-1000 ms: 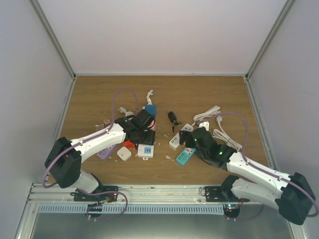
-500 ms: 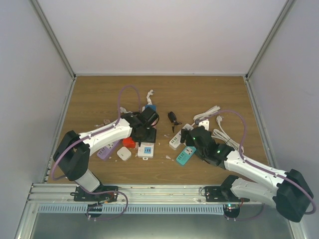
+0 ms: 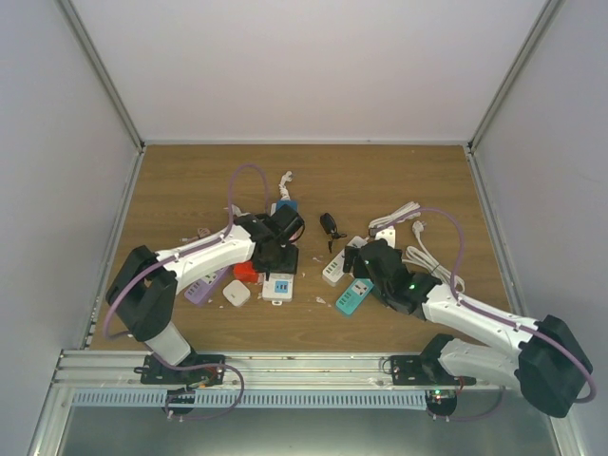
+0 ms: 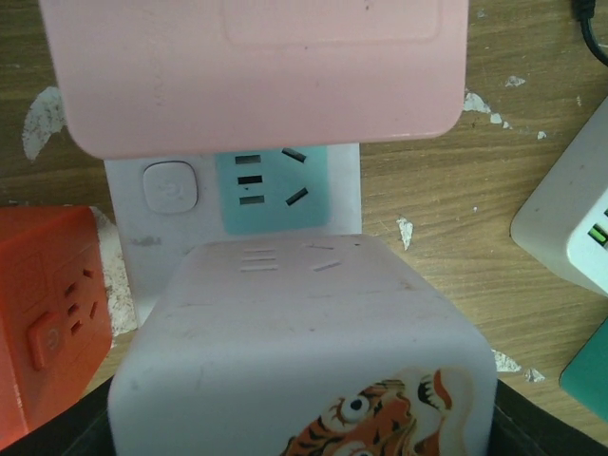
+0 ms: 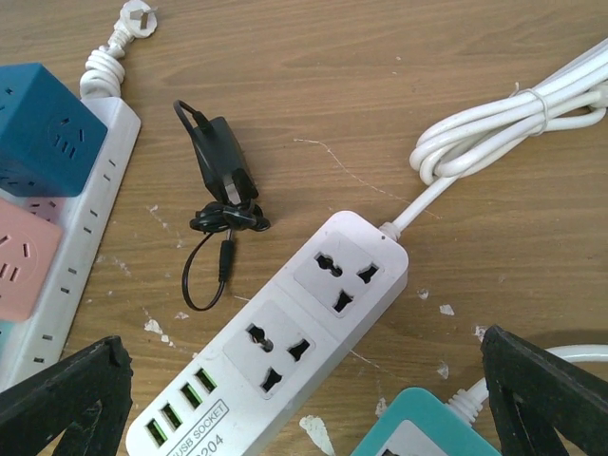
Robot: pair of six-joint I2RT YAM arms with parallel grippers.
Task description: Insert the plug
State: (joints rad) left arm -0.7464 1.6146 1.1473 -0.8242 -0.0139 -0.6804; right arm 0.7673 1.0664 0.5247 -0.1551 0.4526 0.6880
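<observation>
Wooden table [image 3: 180, 190] with plugs and sockets lying all over it; the left gripper [image 3: 277, 255] points down and squeezes the tiger block [image 4: 304, 332], which I think is the plug, by its flat sides, just above the white socket [image 4: 261, 180]. It looks hard, light and shiny, so it may slip; the right gripper [image 3: 356, 261] reaches low over the long power strip [image 5: 304, 323], spread wide and holding nothing.

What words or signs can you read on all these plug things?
"USB SOCKET": on the white power strip, next to its green ports.
"204": just under that; its start is unclear.
A power sign, no letters: on the button of the white socket.
No words show on the tiger block, only a tiger picture.
Everything in the top view is too small to read.
</observation>
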